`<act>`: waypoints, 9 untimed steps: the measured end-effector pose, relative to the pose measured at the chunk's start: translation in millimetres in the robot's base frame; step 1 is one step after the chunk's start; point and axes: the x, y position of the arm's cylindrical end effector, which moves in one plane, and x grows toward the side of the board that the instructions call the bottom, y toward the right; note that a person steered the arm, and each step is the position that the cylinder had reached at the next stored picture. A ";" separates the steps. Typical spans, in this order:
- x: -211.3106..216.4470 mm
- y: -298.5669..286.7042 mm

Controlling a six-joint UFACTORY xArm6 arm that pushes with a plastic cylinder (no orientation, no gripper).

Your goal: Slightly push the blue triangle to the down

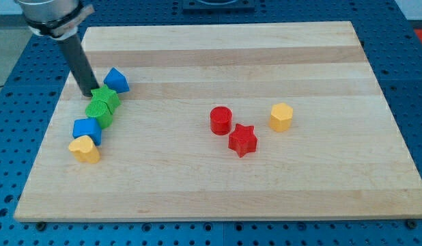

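Observation:
The blue triangle [117, 80] lies at the board's upper left. My tip [87, 93] rests on the board just left of it and a little lower, apart from it by a small gap. The tip touches or nearly touches the upper left edge of a green star [106, 98]. Below the star sits a green round block [100, 111], then a blue cube [87, 129] and a yellow heart [85, 149], forming a chain running down and left.
A red cylinder [221, 120] and a red star [242, 140] sit near the board's middle, with a yellow hexagon [281, 117] to their right. The wooden board [265, 184] lies on a blue perforated table.

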 end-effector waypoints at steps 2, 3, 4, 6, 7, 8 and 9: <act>-70.8 -9.6; -84.9 69.5; -59.1 127.8; -9.6 113.3; -23.4 103.5; -41.9 103.2; -43.0 90.8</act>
